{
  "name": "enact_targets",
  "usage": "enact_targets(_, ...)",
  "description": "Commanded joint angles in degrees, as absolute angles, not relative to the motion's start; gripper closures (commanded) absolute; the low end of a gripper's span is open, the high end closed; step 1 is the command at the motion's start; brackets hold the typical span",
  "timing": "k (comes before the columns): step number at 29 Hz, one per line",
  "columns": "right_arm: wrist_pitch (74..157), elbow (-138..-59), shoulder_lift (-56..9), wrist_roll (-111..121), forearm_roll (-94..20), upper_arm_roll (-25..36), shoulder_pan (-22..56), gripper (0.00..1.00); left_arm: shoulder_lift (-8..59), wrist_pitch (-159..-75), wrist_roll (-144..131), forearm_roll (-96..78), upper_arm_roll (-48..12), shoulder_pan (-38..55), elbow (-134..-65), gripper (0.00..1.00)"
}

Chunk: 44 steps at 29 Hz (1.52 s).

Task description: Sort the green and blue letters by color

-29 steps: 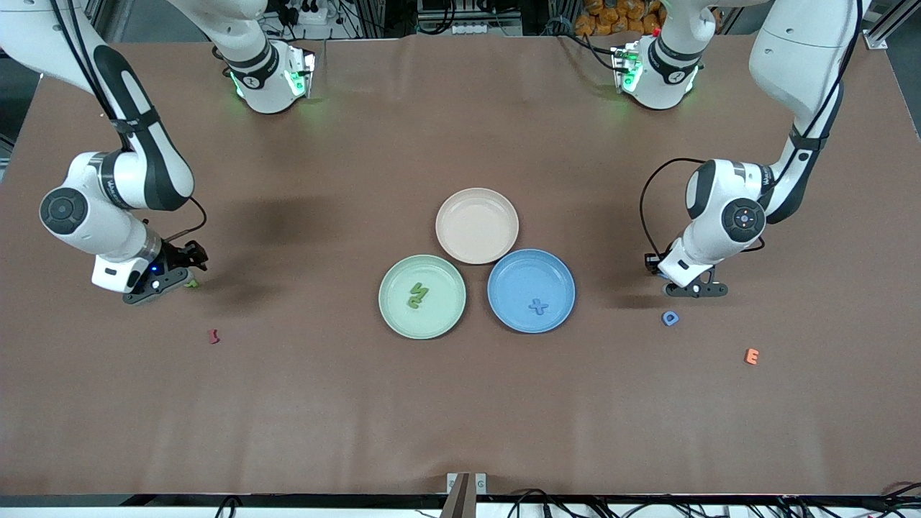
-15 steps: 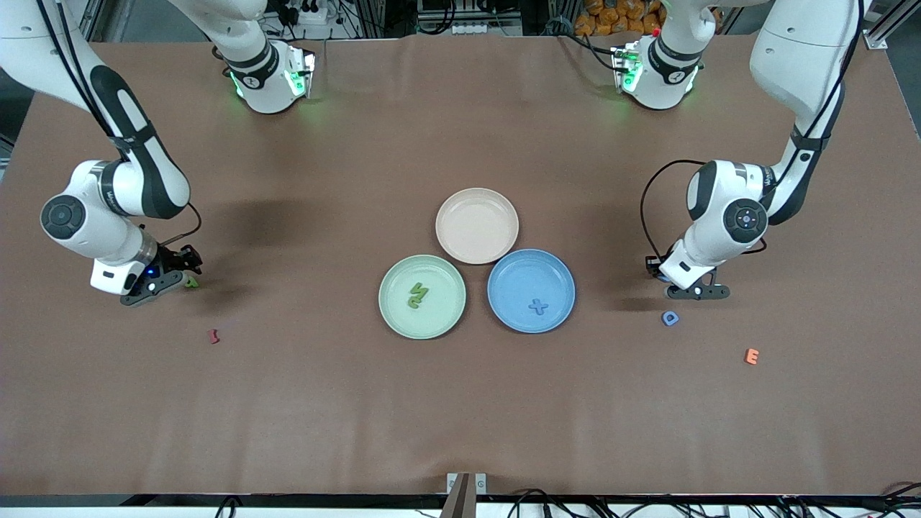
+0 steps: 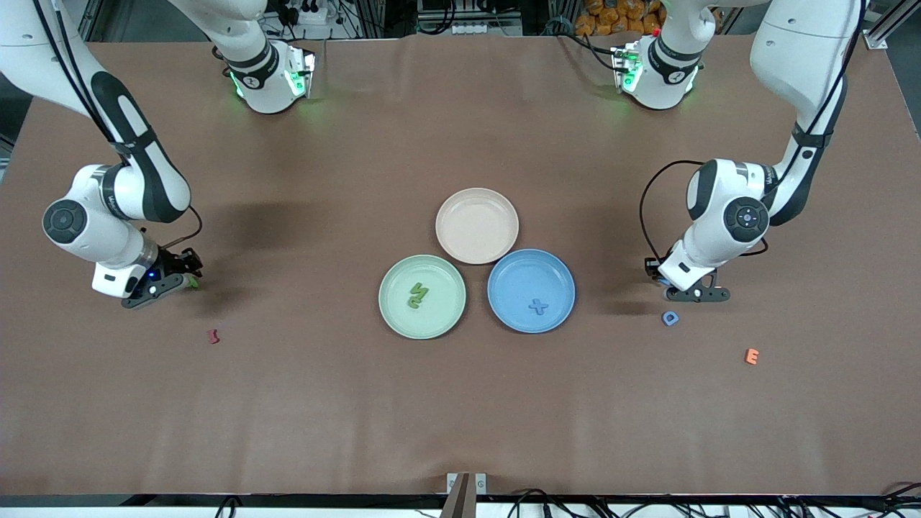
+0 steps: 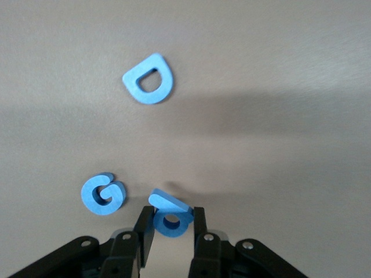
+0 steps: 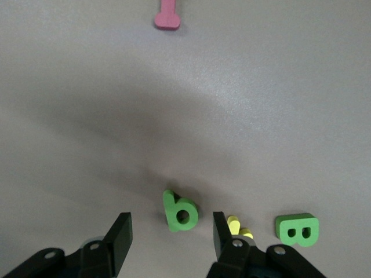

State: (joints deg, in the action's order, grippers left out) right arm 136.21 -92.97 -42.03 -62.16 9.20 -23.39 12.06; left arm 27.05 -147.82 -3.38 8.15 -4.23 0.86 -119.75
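Jaws of the left gripper are only partly open, and both fingers look to be pressing the sides of a tilted blue letter. It has a round hole and one end is lifted off the table. Just beside it lies a blue G, flat on the brown surface. A blue D lies flat a little apart from both, nearer to the front camera than the gripper.

Jaws of the right gripper are apart. This gripper is low over the table at the right arm's end. A green letter with a hole sits between its fingers, with a gap showing on each side. A green B lies flat outside one finger, and a yellow letter shows partly between that finger and the B. A pink letter lies well apart from these.

At the middle of the table three plates touch or nearly touch. The green plate holds a green Z. The blue plate beside it holds a blue X. The beige plate is farther from the front camera than both.

A dark red letter lies nearer to the front camera than the right gripper. An orange E lies toward the left arm's end, nearer to the front camera than the D.
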Motion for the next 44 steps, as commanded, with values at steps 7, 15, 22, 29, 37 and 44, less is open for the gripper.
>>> enact_targets(7,134.6,-91.8,-39.5,-59.9,9.0,-23.2,10.2,0.0,24.9,-150.6,-2.8,8.8,-4.8,-0.6,-123.8,0.16)
enact_targets(15,127.6,-92.2,-35.6,-54.1,8.4,-23.2,7.2,0.0,24.9,-152.9,-2.8,8.8,-4.8,-1.0,-125.8,0.17)
enact_targets(22,123.6,-93.1,-32.6,-49.4,8.3,-23.3,4.3,0.0,24.9,-152.9,-2.8,8.8,-4.8,-1.1,-125.8,0.17)
enact_targets(29,123.2,-97.0,-28.5,-44.0,8.1,-23.3,0.8,0.0,24.9,-152.9,-2.8,8.8,-4.8,-1.5,-125.9,0.18)
enact_targets(37,121.3,-99.1,-26.1,-38.0,8.1,-23.3,-2.5,0.0,24.9,-153.0,-2.8,8.8,-4.8,-1.7,-126.4,0.19)
enact_targets(44,117.3,-99.2,-24.0,-28.6,8.1,-23.3,-7.1,0.0,24.9,-153.0,-2.8,8.8,-4.8,-1.9,-126.7,0.23)
